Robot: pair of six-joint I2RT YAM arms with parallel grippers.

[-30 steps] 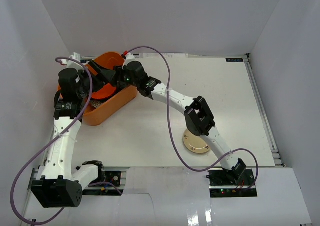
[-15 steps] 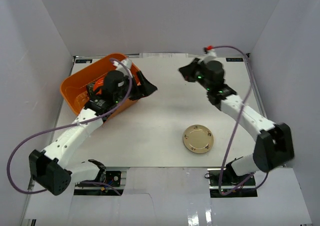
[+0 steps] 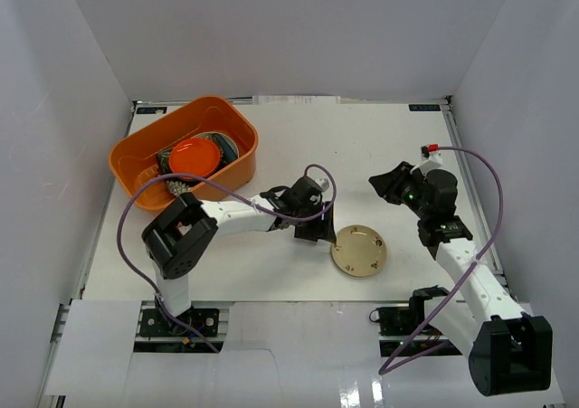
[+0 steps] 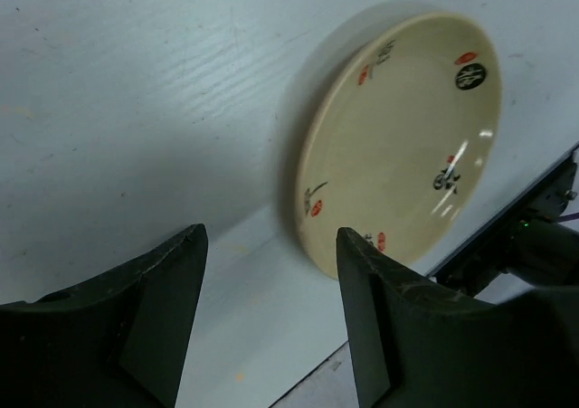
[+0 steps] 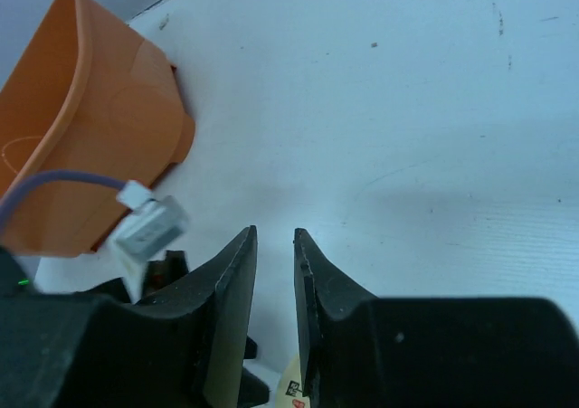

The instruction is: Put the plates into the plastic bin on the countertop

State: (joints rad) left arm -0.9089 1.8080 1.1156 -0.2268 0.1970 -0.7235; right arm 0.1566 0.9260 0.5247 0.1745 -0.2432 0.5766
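Note:
The beige-gold plate lies flat on the white countertop, near the front middle. My left gripper is open and empty, low at the plate's left edge. In the left wrist view the plate's near rim lies between the gripper's open jaws. The orange bin stands at the far left with a red plate on top of other dishes, mostly hidden. My right gripper hangs above the table right of centre, empty, its jaws a narrow gap apart.
White walls enclose the table on the left, back and right. The left arm stretches across the front middle from the left. A purple cable loops over the left wrist. The right wrist view shows the bin ahead to its left.
My left gripper left the bin and came right and forward to the beige-gold plate's left edge. My right arm drew back from the far middle toward the near right.

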